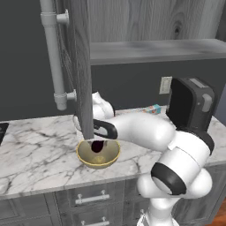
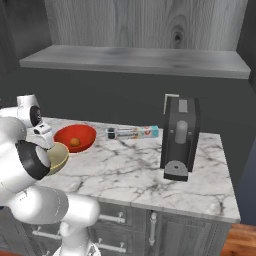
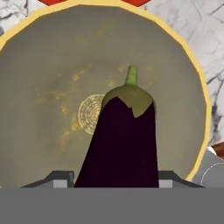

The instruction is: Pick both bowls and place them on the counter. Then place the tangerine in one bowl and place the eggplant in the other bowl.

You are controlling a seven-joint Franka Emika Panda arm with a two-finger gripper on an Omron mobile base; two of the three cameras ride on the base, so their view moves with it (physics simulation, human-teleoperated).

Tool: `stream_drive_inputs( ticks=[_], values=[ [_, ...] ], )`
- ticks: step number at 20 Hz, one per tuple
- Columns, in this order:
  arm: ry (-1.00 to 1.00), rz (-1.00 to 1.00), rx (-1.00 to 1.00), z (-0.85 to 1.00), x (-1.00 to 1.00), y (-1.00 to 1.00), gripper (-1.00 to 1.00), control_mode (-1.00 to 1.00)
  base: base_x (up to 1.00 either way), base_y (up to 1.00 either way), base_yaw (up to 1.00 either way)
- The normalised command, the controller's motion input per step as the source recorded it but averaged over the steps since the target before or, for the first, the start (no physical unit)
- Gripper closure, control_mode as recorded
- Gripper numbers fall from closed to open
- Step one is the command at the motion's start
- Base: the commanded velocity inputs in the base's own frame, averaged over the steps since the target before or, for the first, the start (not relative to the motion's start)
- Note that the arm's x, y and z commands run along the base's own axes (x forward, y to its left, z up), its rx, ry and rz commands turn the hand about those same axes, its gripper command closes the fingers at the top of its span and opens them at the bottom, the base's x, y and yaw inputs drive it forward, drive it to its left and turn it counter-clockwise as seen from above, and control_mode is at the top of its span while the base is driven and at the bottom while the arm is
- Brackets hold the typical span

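Two dark finger tips of the tool sit at the bottom of the hand view, one on either side of the eggplant, which they clamp between them; its green cap and stem point toward the top of the frame. Behind the eggplant spreads the speckled inside of the tan bowl, whose yellowish rim curves along the upper and right edges of that view. A sliver of the red bowl peeks over the rim at the very top. In the left base view the tool hangs just above the tan bowl near the lower middle of the frame, with the dark eggplant dipping below the rim; whether it touches the bottom cannot be told. A grey cabinet door stands open at the upper left, partly in front of the arm. In the right base view the tan bowl sits at the left of the frame, touching or just beside the red bowl, and the tangerine lies inside the red one. Both bowls rest on the marble tabletop. Farther right on it lie a long narrow box and a dark coffee machine.
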Motion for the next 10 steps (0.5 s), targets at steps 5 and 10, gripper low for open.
stream_drive_inputs(
  ticks=[5, 10],
  values=[
    [0.0, 0.0, 0.0, -0.59, 0.14, 0.0, 1.0, -1.0, 0.0, 0.0, 0.0],
    [0.01, 0.0, 0.0, -0.46, 0.18, 0.0, 1.0, -1.0, 0.0, 0.0, 0.0]
  ],
)
